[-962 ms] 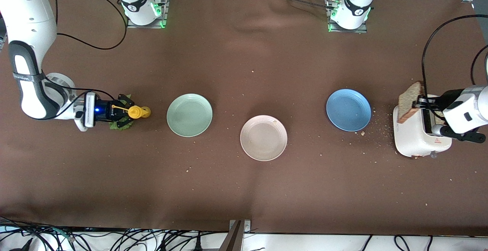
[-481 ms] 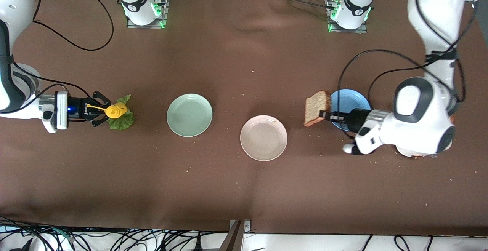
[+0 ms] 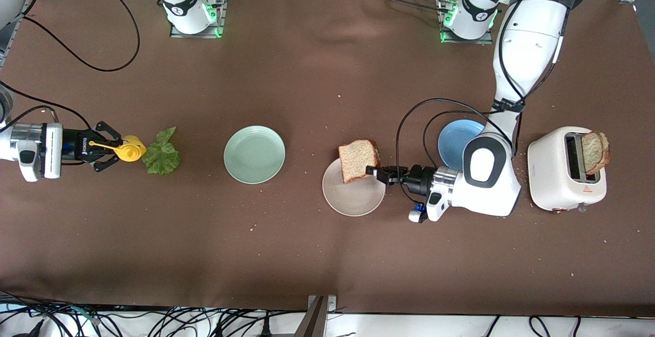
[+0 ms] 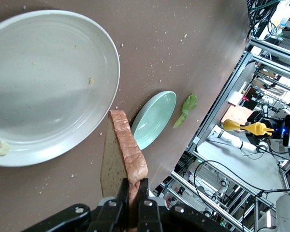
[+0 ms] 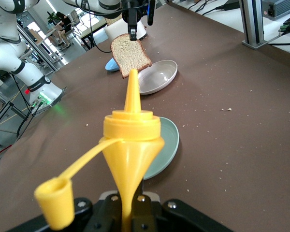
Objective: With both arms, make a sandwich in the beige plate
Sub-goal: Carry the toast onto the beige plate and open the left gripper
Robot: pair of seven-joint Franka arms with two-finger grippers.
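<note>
- Left gripper [image 3: 377, 172] up in the air over the edge of the beige plate [image 3: 353, 200] toward the left arm's end; jaws clamped on a bread slice [image 3: 358, 160] by its crust
- That slice hangs upright on edge over the plate, not touching it; wrist view shows the crust pinched between the fingers [image 4: 120, 200]
- Beige plate sits mid-table w/ a few crumbs in it, between the mint-green plate [image 3: 254, 154] and the blue plate [image 3: 457, 141]
- 2nd bread slice [image 3: 594, 151] stands in the slot of the white toaster [image 3: 558, 183] at the left arm's end
- Right gripper [image 3: 106, 146] at the right arm's end of the table, jaws closed on a yellow squeeze bottle [image 3: 130, 149], cap flipped open on its strap
- Lettuce leaf [image 3: 161, 155] lies on the brown table cloth [image 3: 307, 255] just beside the bottle, apart from the mint-green plate
</note>
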